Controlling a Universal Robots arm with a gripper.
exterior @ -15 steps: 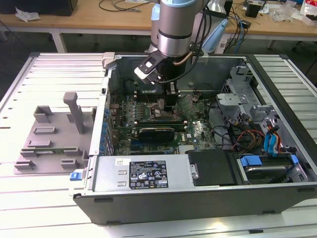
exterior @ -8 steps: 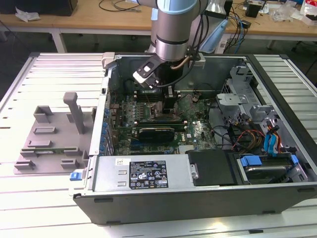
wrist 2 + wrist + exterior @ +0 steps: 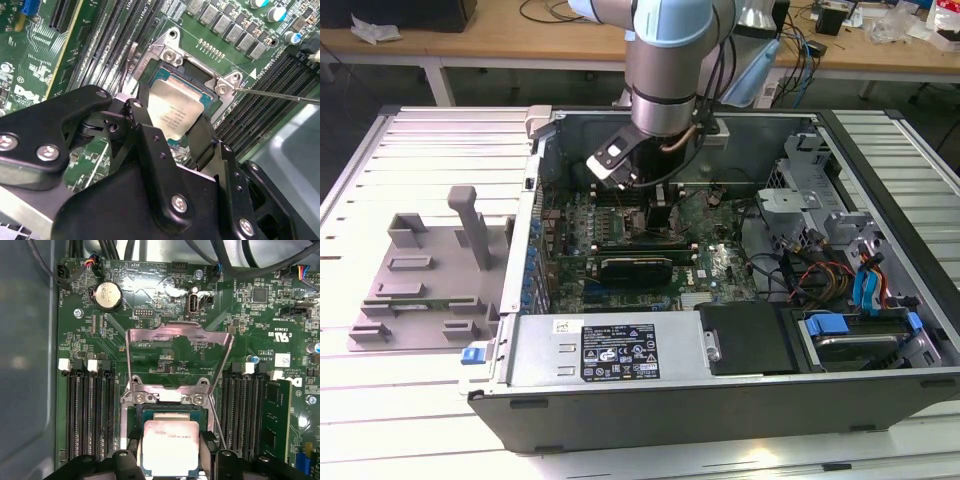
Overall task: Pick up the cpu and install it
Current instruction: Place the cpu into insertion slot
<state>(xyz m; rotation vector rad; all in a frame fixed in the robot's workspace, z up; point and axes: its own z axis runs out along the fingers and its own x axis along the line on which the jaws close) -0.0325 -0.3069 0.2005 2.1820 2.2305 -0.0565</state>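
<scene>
A pale slatted tabletop [image 3: 410,150] carries an open computer case [image 3: 720,400]. Down at the motherboard's [image 3: 165,290] opened socket [image 3: 197,77], the fingers [image 3: 145,130] look clamped on the cpu [image 3: 175,112] by opposite edges. I'd guess it is light, stiff, slick-topped and delicate underneath, so edges only.

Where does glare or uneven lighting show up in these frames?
Exterior view: the slatted table is washed out bright, while inside the case it is darker. First wrist view: a pinkish sheen glares off the raised socket frame. Second wrist view: the cpu lid reflects light unevenly.
</scene>
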